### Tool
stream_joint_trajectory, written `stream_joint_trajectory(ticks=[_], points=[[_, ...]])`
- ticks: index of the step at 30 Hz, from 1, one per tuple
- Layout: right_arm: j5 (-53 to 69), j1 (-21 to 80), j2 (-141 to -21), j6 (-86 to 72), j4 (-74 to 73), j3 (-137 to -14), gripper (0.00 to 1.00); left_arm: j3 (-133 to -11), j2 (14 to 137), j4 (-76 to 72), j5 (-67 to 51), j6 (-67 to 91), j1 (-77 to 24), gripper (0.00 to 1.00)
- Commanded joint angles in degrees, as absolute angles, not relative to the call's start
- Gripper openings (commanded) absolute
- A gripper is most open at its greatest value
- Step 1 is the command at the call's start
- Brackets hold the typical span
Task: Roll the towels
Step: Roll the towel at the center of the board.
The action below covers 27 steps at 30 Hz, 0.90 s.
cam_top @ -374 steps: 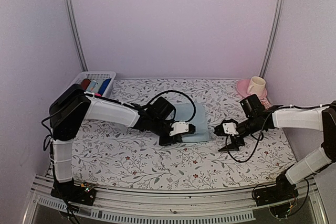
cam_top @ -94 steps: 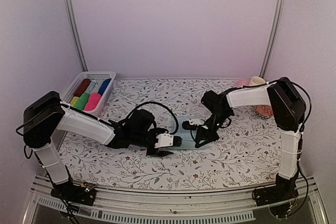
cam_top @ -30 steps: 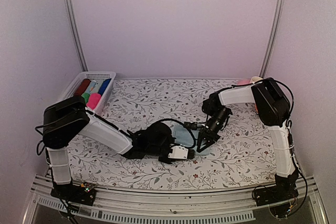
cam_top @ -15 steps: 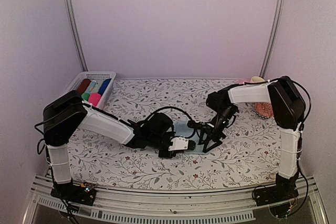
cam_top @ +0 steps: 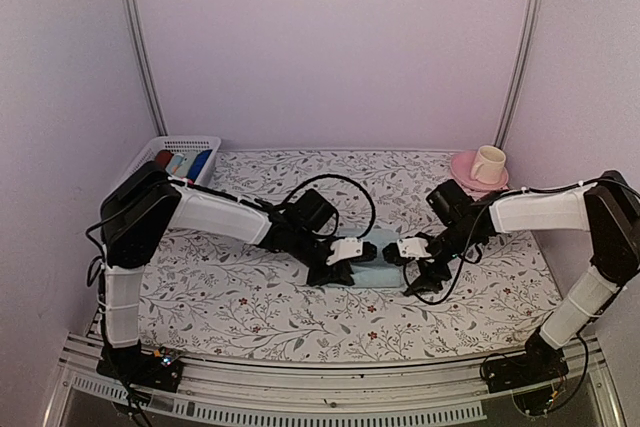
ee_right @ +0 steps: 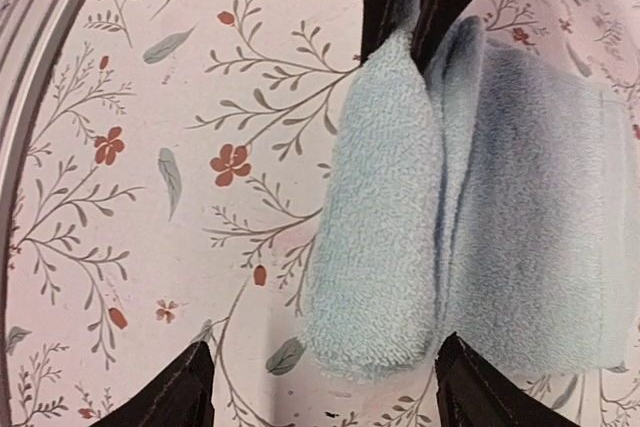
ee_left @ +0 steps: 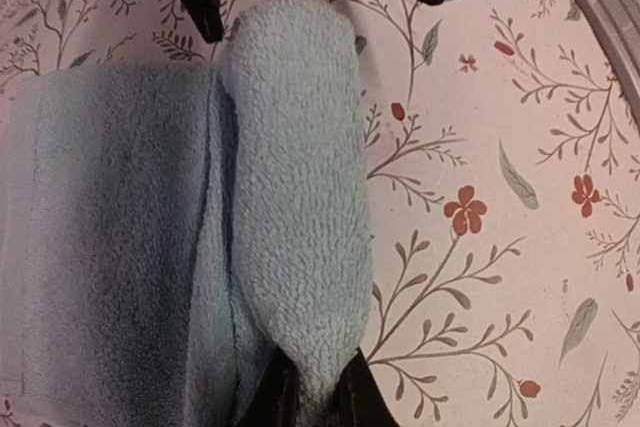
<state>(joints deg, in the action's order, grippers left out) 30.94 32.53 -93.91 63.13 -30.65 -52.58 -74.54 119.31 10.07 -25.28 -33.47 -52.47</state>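
A pale blue towel (cam_top: 376,250) lies mid-table, partly rolled. In the left wrist view its rolled part (ee_left: 300,187) lies beside the flat part (ee_left: 110,247). My left gripper (ee_left: 312,397) is shut on the roll's near end and stands at the towel's left side (cam_top: 350,259) in the top view. My right gripper (ee_right: 325,367) stands open, its fingers (ee_right: 185,392) spread to either side of the roll's (ee_right: 385,237) other end without touching it. In the top view it is at the towel's right side (cam_top: 410,265).
A white basket (cam_top: 190,145) holding coloured rolls stands at the back left, partly behind the left arm. A pink plate (cam_top: 466,169) with a cream cup (cam_top: 488,162) sits at the back right. A metal rail (cam_top: 330,387) runs along the table's near edge.
My right gripper has stayed open and moved a little to the left. The left gripper stays shut on the roll and has moved a little toward the near edge.
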Motion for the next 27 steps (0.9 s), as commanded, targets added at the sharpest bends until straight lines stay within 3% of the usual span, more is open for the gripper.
stream_joint_trajectory(ticks=[1, 14, 27], points=[[27.2, 32.3, -87.1, 64.3, -11.2, -45.9, 0.78, -77.5, 123.1, 18.8, -29.9, -31.2, -51.2, 0.01], [24.0, 38.1, -83.9, 67.3, -2.3, -39.3, 0.77, -87.2, 128.6, 27.8, -36.0, -28.2, -48.9, 0.03], [15.2, 43.2, -89.3, 64.9, 3.3, -39.0, 0.61, -91.5, 132.2, 30.2, -41.0, -25.7, -46.9, 0.04]])
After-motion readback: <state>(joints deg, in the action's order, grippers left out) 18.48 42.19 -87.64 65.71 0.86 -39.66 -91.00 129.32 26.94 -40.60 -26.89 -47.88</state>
